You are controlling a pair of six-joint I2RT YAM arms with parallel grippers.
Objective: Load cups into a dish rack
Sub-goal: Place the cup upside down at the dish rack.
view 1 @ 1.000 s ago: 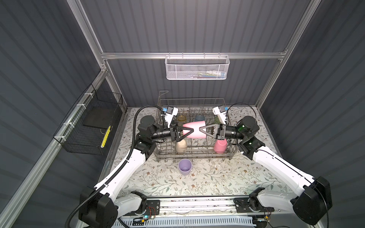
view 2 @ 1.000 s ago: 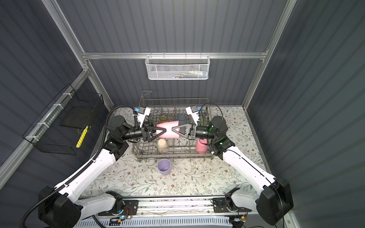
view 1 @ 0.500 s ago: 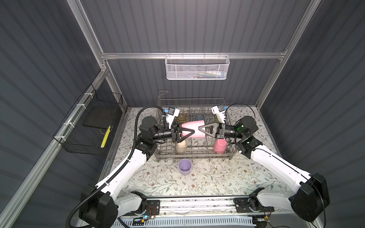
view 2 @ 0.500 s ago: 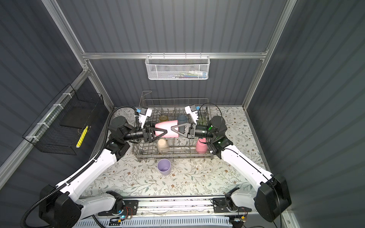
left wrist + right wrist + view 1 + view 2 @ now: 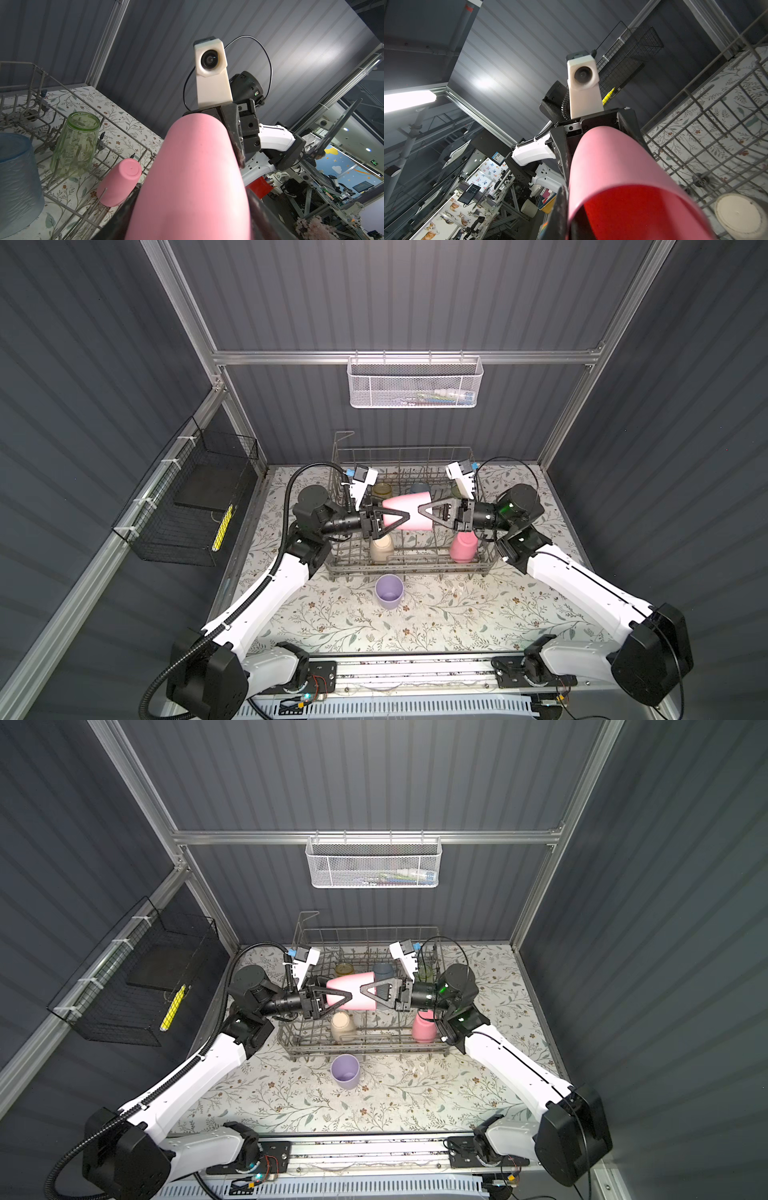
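Above the middle of the dish rack (image 5: 411,568), a pink cup (image 5: 405,502) is being carried on its side between both arms. Its rim is pinched by the right gripper (image 5: 424,510), jaws closed on the wall. Its closed end is straddled by the left gripper (image 5: 399,519), jaws spread wide; whether it is actually being squeezed cannot be told from these angles.

Five are counted inside the rack: a beige cup (image 5: 381,547) and a second pink cup (image 5: 462,549), both bottom-up along the front, with an amber cup (image 5: 381,490), a blue cup (image 5: 419,488) and a pale green cup (image 5: 75,143) toward the back. A lilac cup (image 5: 389,592) is seen mouth-up on the table (image 5: 457,614), just in front of the rack. By that count, two are judged still to be loaded.

Small items are held in the white mesh basket (image 5: 415,383). A yellow thing (image 5: 222,526) and a dark slab (image 5: 208,489) are kept in the black wire basket (image 5: 187,547).
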